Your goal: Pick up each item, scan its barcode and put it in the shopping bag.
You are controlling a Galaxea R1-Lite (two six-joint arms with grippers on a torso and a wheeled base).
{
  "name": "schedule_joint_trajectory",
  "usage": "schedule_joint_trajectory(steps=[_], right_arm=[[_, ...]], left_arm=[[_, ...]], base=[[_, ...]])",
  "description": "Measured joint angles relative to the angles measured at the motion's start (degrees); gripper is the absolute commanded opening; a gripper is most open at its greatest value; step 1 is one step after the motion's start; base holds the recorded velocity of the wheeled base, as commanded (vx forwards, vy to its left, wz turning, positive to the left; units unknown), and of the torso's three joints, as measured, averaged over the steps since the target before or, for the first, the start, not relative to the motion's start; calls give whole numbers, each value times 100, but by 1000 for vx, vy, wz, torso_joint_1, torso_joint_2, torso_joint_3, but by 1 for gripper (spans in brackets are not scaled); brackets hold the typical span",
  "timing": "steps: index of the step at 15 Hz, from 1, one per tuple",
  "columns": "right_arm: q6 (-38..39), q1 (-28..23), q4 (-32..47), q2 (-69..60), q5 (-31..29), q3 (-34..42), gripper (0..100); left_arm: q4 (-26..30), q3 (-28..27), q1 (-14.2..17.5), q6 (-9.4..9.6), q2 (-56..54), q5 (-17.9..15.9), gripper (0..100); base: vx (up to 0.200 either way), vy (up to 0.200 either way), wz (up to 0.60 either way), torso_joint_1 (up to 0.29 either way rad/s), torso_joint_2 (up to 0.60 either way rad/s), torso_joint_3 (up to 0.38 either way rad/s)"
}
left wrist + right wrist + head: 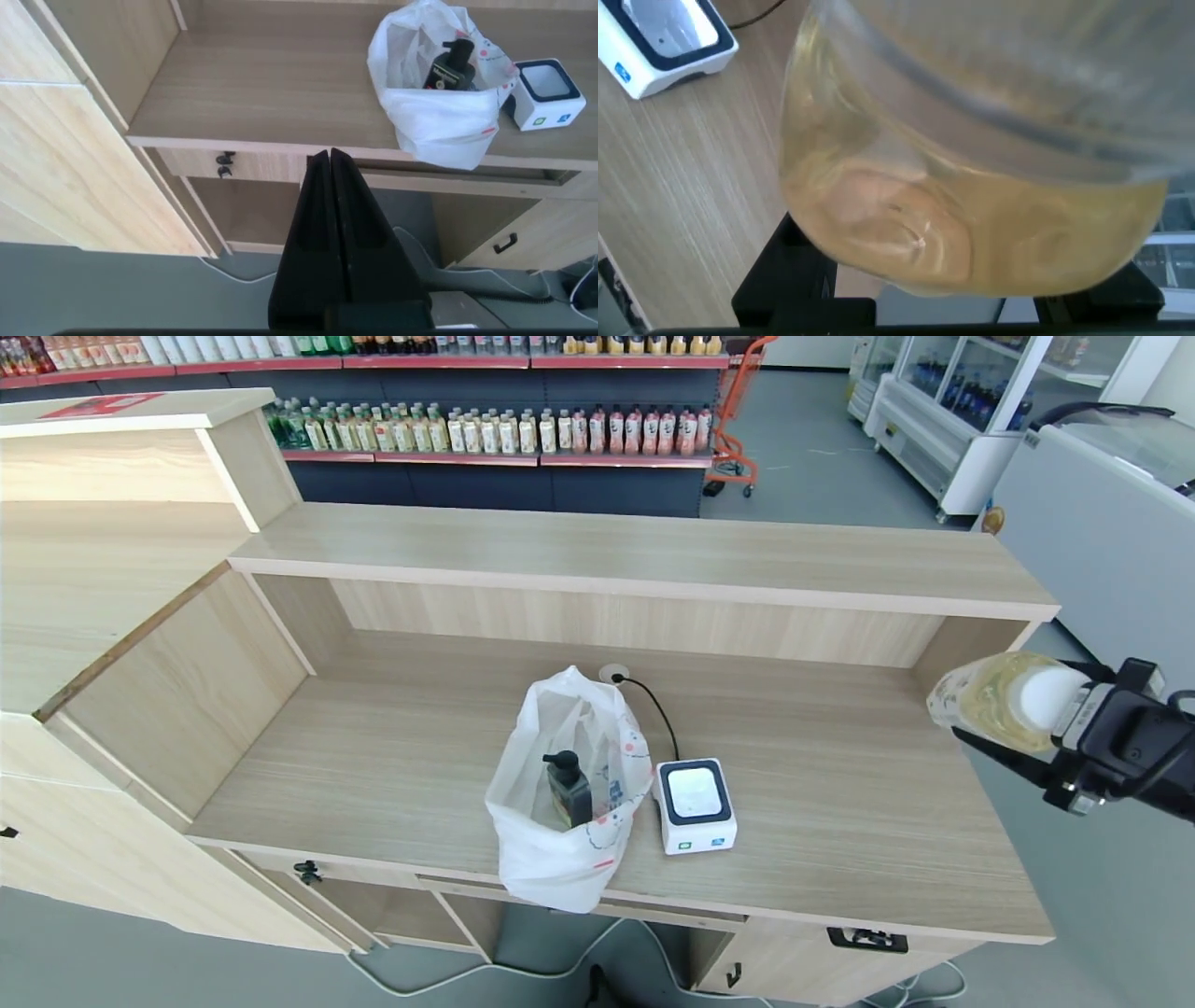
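- At the right end of the bench, just beyond its edge, the right gripper is clamped on a bottle of pale yellow liquid. The bottle lies on its side in the air, with its white cap toward the wrist and its base toward the bench.
- Judged purpose of this hold: gripping near the cap end leaves the bottle wall free, so a barcode can be turned toward the scanner. No barcode can be made out on the bottle in the right wrist view.
- Scanner position: flat on the bench with its window facing up, just beside the bag on the bag's right — a short path from scan to drop. Whether the two touch cannot be told. Its cable runs back to a hole in the bench top, away from the working area.
- Bag position: mid-bench near the front edge, mouth open upward, handles standing up. A black pump bottle stands upright inside, judged as one item already done.
- Left gripper: fingers pressed together with nothing between them. It is held high in front of the bench, left of the bag and well apart from it — likely parked out of the right arm's path.
- Step in hand, as judged: bring the bottle over the scanner window. Scanning and bagging of this bottle are not yet done.
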State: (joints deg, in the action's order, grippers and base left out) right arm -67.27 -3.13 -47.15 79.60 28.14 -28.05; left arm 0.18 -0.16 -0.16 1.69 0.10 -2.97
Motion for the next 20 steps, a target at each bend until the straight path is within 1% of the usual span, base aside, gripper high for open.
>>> schedule_joint_trajectory(steps=[2,5,8,11,13,18,20], right_arm=[[-6,195,-624,518,115,-52,0],[-316,453,-780,1124,293,-80,0],[-553,506,-881,1559,407,-83,0],[-617,478,-1576,2050,453,-87,0],[-720,478,-1877,2354,482,-83,0],[-839,480,-1933,2855,490,-83,0],[-839,464,-2248,3038,517,-96,0]], left_arm=[[0,0,0,18,0,-2,0],[0,0,-2,18,0,-2,0],[4,0,-6,16,0,0,0],[0,0,0,9,0,-2,0],[0,0,-6,7,0,-2,0],[0,0,-2,7,0,-2,0],[0,0,0,5,0,-2,0]], base=[[0,200,0,2,7,2],[0,200,0,5,5,-2],[0,0,0,0,0,0],[0,0,0,0,0,0],[0,0,0,0,0,0],[0,0,0,0,0,0],[0,0,0,0,0,0]])
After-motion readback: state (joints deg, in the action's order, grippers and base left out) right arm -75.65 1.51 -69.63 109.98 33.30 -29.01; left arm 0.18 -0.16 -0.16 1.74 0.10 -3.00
